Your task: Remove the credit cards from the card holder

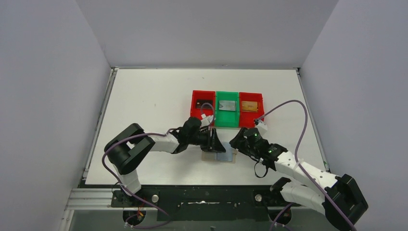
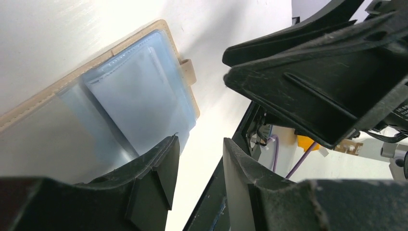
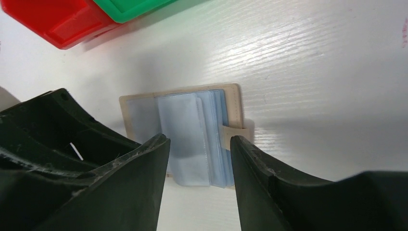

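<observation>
On the white bench (image 1: 144,96), enclosed by pale grey walls (image 1: 48,96) left, right and far, the card holder (image 1: 219,156) lies open near centre, blue-grey sleeves up. Left pincer (image 2: 199,144) and right pincer (image 3: 198,142) flank it, fingers apart, gripping nothing. Red and green trays (image 1: 226,125) sit just beyond.

The holder (image 1: 219,157) lies open on the desk (image 1: 144,96), crowded from both sides. The left pincer (image 1: 215,143) hangs over its left half and the right pincer (image 1: 235,143) over its right edge. Both have their jaws apart, and only a narrow gap is left between the two. Just behind them a row of trays (image 1: 226,124) bars the far approach. The desk is free to the left, to the right and beyond the trays. Walls (image 1: 48,96) close it in on three sides.
</observation>
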You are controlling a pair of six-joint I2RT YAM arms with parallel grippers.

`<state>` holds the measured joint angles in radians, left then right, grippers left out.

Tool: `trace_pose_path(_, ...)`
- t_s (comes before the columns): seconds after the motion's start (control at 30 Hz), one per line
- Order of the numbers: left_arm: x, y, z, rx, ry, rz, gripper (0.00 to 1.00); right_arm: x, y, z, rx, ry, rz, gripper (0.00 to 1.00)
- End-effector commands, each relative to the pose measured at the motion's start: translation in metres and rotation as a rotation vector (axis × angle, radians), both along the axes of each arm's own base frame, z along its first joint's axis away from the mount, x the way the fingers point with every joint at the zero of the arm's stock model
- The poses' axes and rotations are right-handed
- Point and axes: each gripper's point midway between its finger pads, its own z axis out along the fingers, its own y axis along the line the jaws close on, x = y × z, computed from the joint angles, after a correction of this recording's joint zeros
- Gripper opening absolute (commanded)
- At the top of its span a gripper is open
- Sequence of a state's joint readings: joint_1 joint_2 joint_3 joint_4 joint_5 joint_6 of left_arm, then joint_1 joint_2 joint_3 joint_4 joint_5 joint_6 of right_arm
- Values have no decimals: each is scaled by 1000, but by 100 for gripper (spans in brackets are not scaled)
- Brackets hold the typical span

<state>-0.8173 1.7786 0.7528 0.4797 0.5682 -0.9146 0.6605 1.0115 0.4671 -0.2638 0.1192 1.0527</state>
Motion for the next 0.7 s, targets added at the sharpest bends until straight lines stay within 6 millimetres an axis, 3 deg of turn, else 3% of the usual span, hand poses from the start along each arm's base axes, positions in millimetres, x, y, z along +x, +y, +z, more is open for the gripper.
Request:
trace_pose_path(0.0, 12, -6, 21, -37, -74, 19, 38, 7, 17, 21, 117, -77, 38, 51)
trace_pose_path(0.23, 19, 15, 3, 88, -101, 94, 38, 0, 33, 4, 166, -6, 95, 46)
trace_pose_path(0.47, 21, 34, 15, 98, -148, 176, 38, -4, 50, -7, 196, 33, 167, 46)
trace_pose_path(0.6, 25, 47, 21, 125, -176, 224, 38, -3, 49, -16, 173, 65, 149, 47)
trace_pose_path(0.67, 21, 59, 11, 161, -167, 243, 39, -1, 50, -16, 176, 61, 149, 47)
